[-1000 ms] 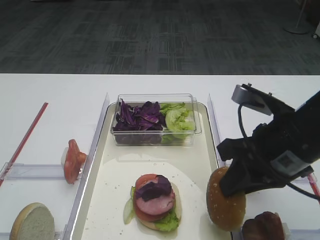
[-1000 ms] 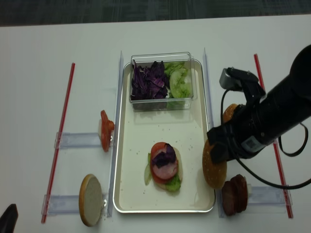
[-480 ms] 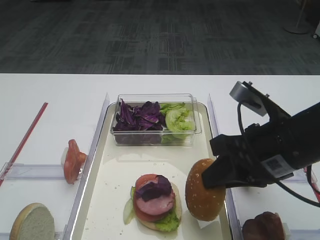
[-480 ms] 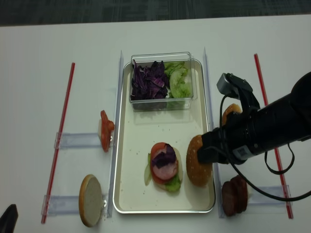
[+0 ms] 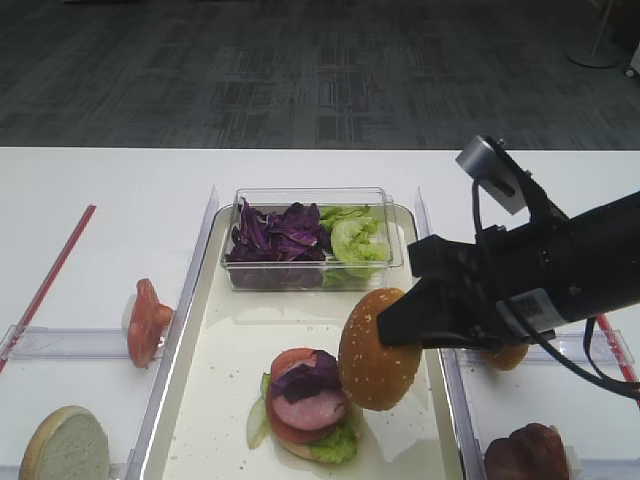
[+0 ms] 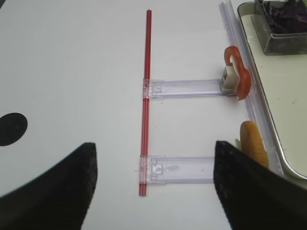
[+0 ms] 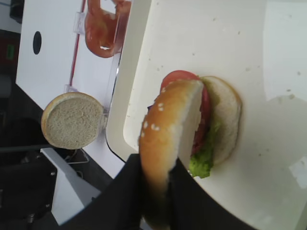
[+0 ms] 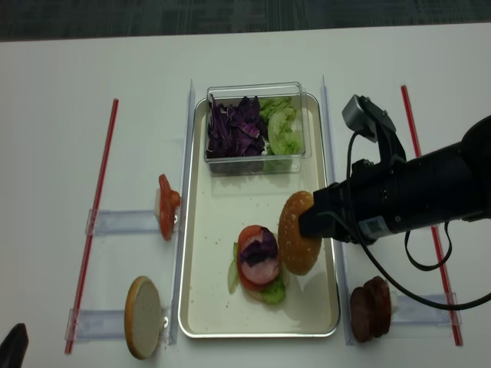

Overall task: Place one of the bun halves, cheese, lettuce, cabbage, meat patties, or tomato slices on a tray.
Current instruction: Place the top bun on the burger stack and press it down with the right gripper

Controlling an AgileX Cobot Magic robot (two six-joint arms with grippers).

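Observation:
My right gripper (image 5: 405, 325) is shut on a sesame-seeded bun half (image 5: 378, 350), held on edge above the cream tray (image 5: 235, 370). The bun (image 8: 298, 244) hangs just right of a stack (image 8: 259, 257) of pale bun base, lettuce, meat, tomato and purple cabbage. In the right wrist view the black fingers (image 7: 129, 191) pinch the bun (image 7: 165, 129) from both sides, with the stack (image 7: 216, 124) close behind it. My left gripper (image 6: 153, 187) is open over bare table left of the tray, holding nothing.
A clear box (image 5: 310, 240) of cabbage (image 5: 275, 230) and lettuce (image 5: 355, 240) stands at the tray's far end. Tomato slices (image 5: 145, 320) and a pale flat bun half (image 5: 65, 445) sit in holders on the left. Meat patties (image 5: 525, 455) and another bun (image 5: 510, 355) are on the right.
My right gripper has carried the bun half leftward and up, from the tray's right rim to above the tray beside the stack. The left gripper has not visibly moved.

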